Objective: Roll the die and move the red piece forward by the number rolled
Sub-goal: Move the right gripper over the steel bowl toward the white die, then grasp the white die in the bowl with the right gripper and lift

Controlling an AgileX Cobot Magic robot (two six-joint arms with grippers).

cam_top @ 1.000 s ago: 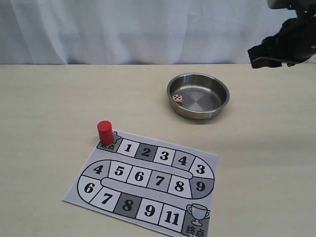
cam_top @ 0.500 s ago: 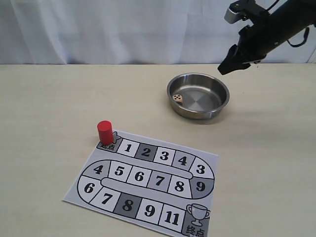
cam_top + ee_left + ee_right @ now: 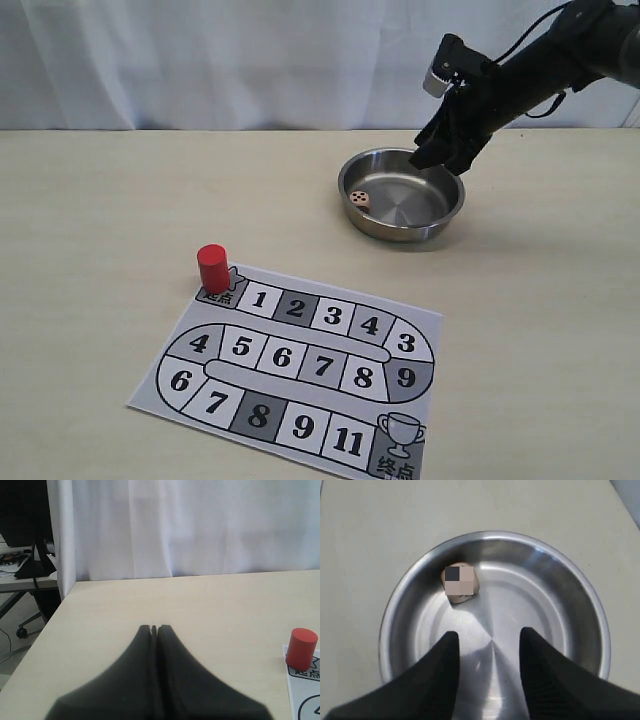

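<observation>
Your right hand (image 3: 487, 641) hangs spread above the steel bowl (image 3: 572, 587), where the die (image 3: 460, 583) lies on the floor by the left wall; judge it a light, hard, slick wooden cube, and pinch two opposite flat faces squarely.

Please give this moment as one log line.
right gripper: open, over bowl | die: in bowl | red piece: start square | left gripper: shut

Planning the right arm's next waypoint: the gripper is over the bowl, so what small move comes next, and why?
Probably shift the right gripper toward the die and lower it. Its jaws stand open above the middle of the bowl, while the die lies off to one side near the wall, outside the gap between them.
</observation>
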